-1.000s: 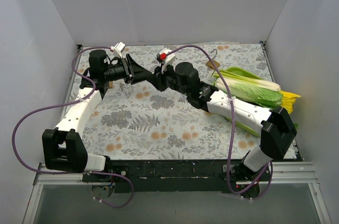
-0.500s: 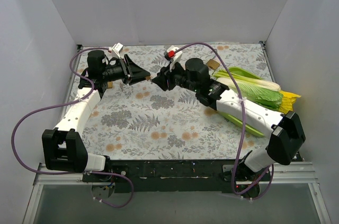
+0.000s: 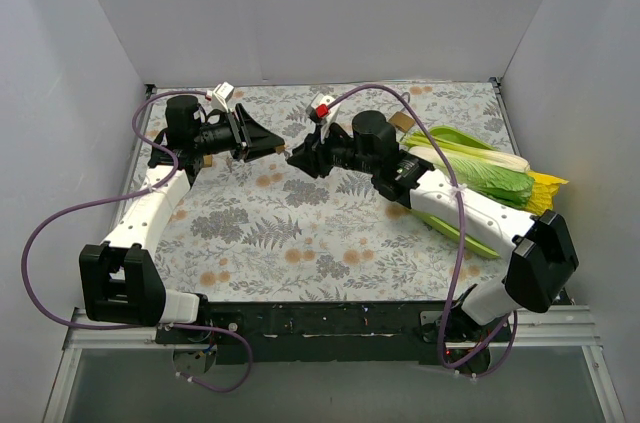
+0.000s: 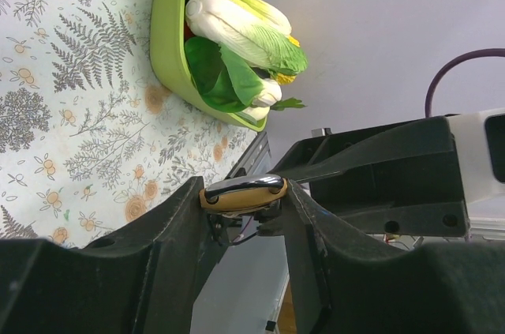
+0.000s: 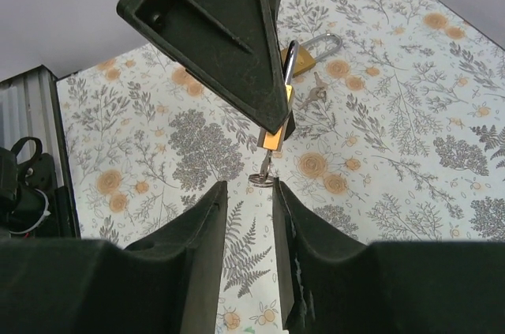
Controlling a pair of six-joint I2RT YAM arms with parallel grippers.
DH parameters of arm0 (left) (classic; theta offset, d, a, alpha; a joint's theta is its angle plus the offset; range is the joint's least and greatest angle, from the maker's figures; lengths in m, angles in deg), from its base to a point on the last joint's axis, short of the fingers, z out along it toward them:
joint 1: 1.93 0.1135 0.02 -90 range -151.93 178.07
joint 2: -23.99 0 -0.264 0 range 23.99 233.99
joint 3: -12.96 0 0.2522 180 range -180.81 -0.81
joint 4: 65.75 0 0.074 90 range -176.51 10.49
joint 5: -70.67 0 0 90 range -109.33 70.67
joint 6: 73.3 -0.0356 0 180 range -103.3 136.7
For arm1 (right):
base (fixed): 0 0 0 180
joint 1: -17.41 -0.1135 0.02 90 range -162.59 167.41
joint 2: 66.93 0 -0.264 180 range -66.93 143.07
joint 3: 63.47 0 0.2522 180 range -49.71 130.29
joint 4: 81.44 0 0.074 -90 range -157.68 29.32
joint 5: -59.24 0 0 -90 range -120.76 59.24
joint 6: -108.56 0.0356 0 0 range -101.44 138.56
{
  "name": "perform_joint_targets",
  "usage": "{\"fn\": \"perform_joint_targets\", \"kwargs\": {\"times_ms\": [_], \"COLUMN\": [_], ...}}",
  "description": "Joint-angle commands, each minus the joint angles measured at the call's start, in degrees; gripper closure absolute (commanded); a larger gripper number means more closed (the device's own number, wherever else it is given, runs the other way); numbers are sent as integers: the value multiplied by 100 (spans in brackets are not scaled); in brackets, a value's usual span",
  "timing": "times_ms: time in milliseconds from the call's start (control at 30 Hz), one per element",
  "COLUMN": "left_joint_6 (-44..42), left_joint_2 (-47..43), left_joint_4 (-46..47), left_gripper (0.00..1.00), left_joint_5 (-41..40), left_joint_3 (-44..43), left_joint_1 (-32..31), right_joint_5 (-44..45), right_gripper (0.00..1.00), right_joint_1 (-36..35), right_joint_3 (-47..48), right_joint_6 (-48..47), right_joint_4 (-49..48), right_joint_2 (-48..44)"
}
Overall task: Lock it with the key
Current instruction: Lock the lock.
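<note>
Right gripper (image 5: 247, 189) has eased back from the padlock (image 4: 242, 192), partly open and empty, just short of the key (image 5: 263, 177) hanging from it. Left gripper (image 3: 272, 147) clamps the padlock, plain in its wrist view; only the right wrist view shows the key.

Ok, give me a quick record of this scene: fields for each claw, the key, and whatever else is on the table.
left claw: shut on padlock, held above the table
right claw: open, tips at the key's head, not clamped
key: hanging from the held padlock's underside
spare padlock: lying on the table
tray: green, holds cabbage
</note>
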Motion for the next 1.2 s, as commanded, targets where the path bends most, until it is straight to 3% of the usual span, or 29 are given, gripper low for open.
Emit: {"fn": "perform_joint_targets", "kwargs": {"times_ms": [0,467,567,733,1167], "left_joint_6": [-36,-63,-54,-54,-19], "left_joint_2": [-243,-287,-287,-287,-41], "left_joint_4": [58,137,137,146,268], "left_gripper": [100,100,100,100,100], "left_joint_5": [193,317,334,317,-254], "left_joint_3": [-139,-78,-104,-87,-614], "left_joint_1": [-4,-180,-189,-180,303], "right_joint_5": [-175,-140,-149,-113,-201], "right_gripper": [65,66,71,98,99], "right_joint_1": [-20,-20,-20,-20,-20], "right_joint_3": [236,262,271,227,-256], "right_joint_6": [-102,-67,-67,-76,170], "right_joint_4": [-109,-232,-250,-241,-65], "right_joint_2": [125,265,274,239,-59]}}
